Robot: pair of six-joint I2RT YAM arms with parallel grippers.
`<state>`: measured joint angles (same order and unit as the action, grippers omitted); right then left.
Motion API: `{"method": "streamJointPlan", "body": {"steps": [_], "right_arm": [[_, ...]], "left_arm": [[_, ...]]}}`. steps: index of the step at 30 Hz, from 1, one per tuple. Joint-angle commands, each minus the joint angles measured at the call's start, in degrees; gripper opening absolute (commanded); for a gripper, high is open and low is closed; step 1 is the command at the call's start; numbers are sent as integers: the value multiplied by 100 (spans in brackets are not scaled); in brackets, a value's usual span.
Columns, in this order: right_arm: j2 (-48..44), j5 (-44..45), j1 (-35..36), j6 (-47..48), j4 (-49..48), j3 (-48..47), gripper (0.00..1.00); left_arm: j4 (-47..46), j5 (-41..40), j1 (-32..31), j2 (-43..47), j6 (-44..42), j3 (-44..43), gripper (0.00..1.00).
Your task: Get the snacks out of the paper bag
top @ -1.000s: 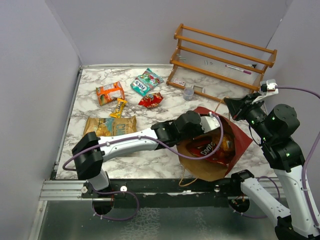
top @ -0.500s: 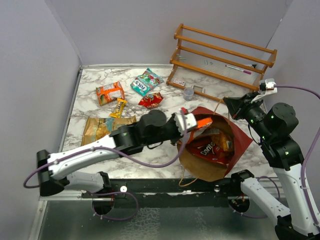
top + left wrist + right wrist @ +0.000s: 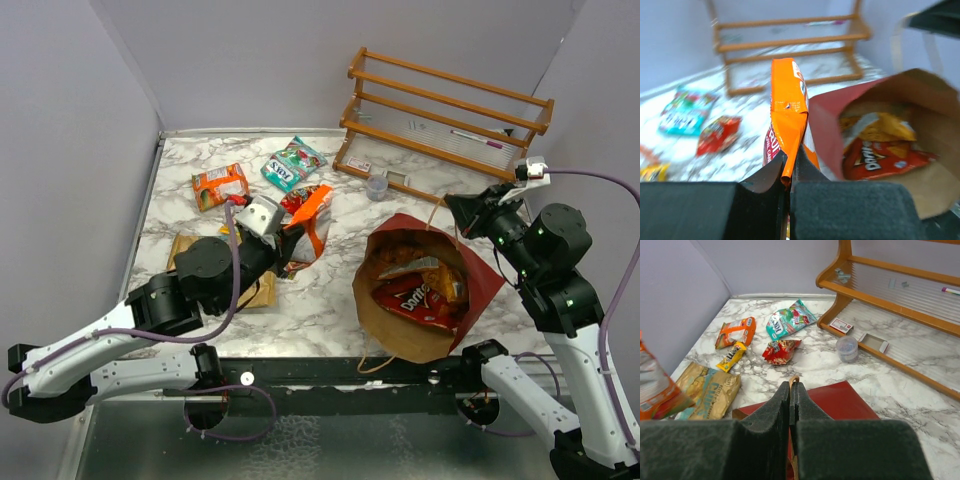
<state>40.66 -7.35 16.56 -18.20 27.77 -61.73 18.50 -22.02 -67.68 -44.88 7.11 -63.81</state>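
The red paper bag (image 3: pixel 483 277) lies open on the marble, brown inside, with a red Doritos packet (image 3: pixel 408 298) and yellow snacks in it. My left gripper (image 3: pixel 290 236) is shut on an orange packet (image 3: pixel 314 213), pinching its near side edge and holding it upright to the left of the bag's mouth (image 3: pixel 826 122). My right gripper (image 3: pixel 791 386) is shut on the bag's string handle (image 3: pixel 794 378) at the bag's far rim. On the table lie orange (image 3: pixel 220 185), teal (image 3: pixel 293 163), red (image 3: pixel 780 350) and yellow (image 3: pixel 731 356) packets and a tan pouch (image 3: pixel 707 390).
An orange wooden rack (image 3: pixel 445 110) stands at the back right, with a small clear cup (image 3: pixel 377 186) in front of it. Grey walls close in the left, back and right. My left arm (image 3: pixel 150 310) stretches across the near left of the table.
My left arm has pulled out of the bag and swung left, lifting the orange packet out over the table. The right gripper has stayed on the handle.
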Motion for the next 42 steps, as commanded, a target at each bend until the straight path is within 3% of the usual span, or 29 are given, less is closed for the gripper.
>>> {"method": "streamJointPlan", "body": {"steps": [1,9,14,18,21,27,34,38,42], "right_arm": [[-7,-82,32,-5,-203,56,3],[72,-176,32,-48,-252,26,3],[90,-196,32,-46,-241,-11,3],[74,-180,32,-38,-210,-26,3],[74,-184,32,-36,-219,-21,3],[51,-179,32,-60,-196,-39,3],[-5,-1,32,26,42,-145,3],[9,46,32,18,107,-126,3],[129,-35,32,2,106,-159,3]], "left_arm": [[697,-2615,-17,-111,770,213,0],[782,-2537,89,-903,1291,588,0],[266,-2143,825,-1192,901,911,0],[-501,-2062,1739,-1490,-304,982,0],[-1679,-2185,2750,-1816,-1227,1178,0],[-4205,-764,4536,-2971,-2790,1397,0],[-5770,-305,5483,-4930,-4534,663,0],[-6524,222,5656,-5622,-5348,666,0],[-7026,110,5674,-6197,-6530,518,0]]}}
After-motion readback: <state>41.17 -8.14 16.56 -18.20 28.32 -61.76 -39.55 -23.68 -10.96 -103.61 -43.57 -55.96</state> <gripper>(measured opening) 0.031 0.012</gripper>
